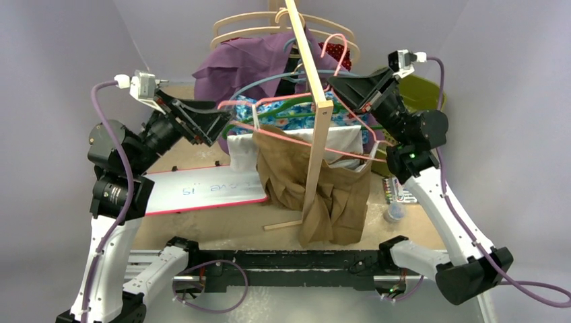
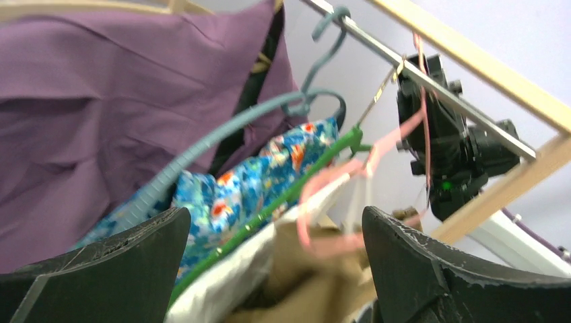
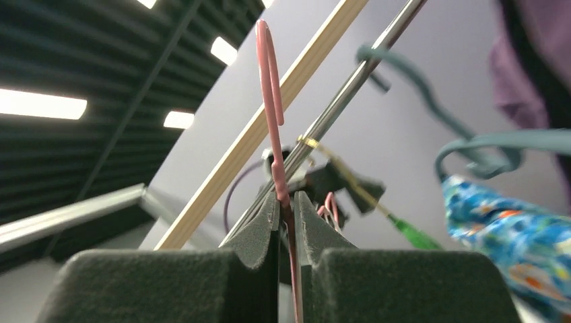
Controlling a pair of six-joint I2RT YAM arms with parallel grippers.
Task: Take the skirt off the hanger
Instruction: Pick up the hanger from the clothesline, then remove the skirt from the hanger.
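Unreadable blue handwriting on whiteboard (image 1: 202,192)

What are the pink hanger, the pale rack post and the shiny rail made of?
Thin pink hanger: probably plastic or coated wire, smooth and evenly coloured. Pale rack post: wood, looks unpainted, matte, squared edges. Shiny grey rail: likely metal, going by its bright reflections.

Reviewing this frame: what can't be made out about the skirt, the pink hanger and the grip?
- Top view: the wooden post crosses the brown skirt, hiding its waistband's middle.
- Right wrist view: the right gripper, shut on the pink hanger, hides the hanger's lower part; the skirt is outside the frame.
- Left wrist view: hanger and skirt are blurred, so how the skirt is fastened is unclear.
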